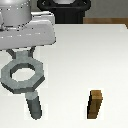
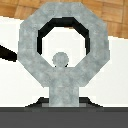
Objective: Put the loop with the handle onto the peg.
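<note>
The gripper (image 1: 21, 51), lowered from above, clenches the loop with the handle (image 1: 21, 73) over the peg (image 1: 34, 106).

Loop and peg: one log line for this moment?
loop with the handle held by gripper | above peg | peg top seen through hole | not yet seated

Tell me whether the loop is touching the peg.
Cannot tell. In the exterior view the loop hangs just above the peg, their outlines meeting. In the wrist view the peg shows through the hole; neither settles it.
</note>
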